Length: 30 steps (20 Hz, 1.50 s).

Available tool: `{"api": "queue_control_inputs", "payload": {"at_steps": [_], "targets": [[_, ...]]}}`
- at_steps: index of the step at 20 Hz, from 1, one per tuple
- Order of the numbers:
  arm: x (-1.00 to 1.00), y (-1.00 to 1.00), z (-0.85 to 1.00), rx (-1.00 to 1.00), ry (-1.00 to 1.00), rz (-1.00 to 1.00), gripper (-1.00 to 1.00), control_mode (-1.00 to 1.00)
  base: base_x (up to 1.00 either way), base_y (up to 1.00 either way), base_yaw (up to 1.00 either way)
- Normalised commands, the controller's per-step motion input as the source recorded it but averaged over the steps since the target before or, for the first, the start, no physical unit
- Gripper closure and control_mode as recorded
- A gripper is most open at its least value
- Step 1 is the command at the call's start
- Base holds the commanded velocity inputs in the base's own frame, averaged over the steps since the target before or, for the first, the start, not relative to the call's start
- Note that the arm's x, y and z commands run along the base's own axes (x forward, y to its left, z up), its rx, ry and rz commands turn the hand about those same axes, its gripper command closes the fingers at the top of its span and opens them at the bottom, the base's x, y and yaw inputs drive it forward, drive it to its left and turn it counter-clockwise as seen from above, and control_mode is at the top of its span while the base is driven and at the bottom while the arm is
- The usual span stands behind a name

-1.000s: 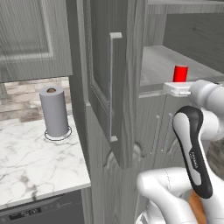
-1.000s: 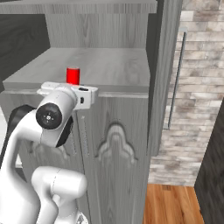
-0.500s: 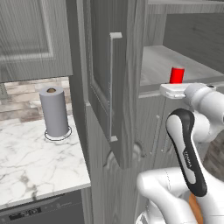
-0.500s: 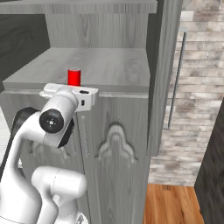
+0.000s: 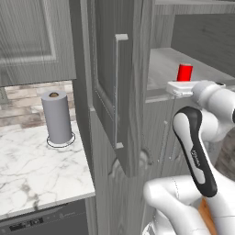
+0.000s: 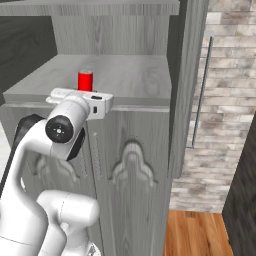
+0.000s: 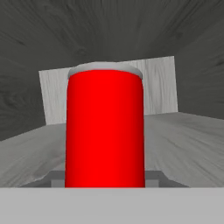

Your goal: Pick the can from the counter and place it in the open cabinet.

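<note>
The small red cylindrical drink can with its silver top stands upright over the flat grey shelf of the tall grey wood-grain cabinet, near the shelf's front edge, and the hand view shows it square in front of the camera, between the tips of the pincer. The pincer is closed on the can; its narrow setting fits a grip around the can's body. The white arm reaches forward from the base with its hand level at the shelf edge. The step in hand appears to be the placing: the can is already inside the open cabinet, and whether its base touches the shelf cannot be told from these views. The next move, as a judgement, calls for settling the can fully onto the shelf, spreading the pincer enough to free it without tipping it, then drawing the hand straight back clear of the cabinet's open door with the long bar handle. Against the earlier frames, the can sits a little higher in the base views, while the arm's dark-jointed link has swung further forward and down; the grey paper towel roll on the white marble tabletop is unchanged.
</note>
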Motion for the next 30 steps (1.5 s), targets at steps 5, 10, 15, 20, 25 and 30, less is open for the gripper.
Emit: {"api": "queue_control_inputs", "payload": {"at_steps": [5,10,15,20,25,30], "targets": [[0.16,0.00,0.05,0.00,0.00,0.00,1.00,-1.00,0.00,0.00,0.00],[0.28,0.00,0.00,0.00,0.00,0.00,1.00,-1.00,0.00,0.00,0.00],[0.35,0.00,0.00,0.00,0.00,0.00,1.00,-1.00,0.00,0.00,0.00],[0.37,0.00,0.00,0.00,0.00,0.00,1.00,-1.00,0.00,0.00,0.00],[0.35,0.00,0.00,0.00,0.02,0.00,1.00,-1.00,0.00,0.00,0.00],[0.35,0.00,-0.01,0.00,0.03,0.00,1.00,-1.00,0.00,0.00,0.00]]}}
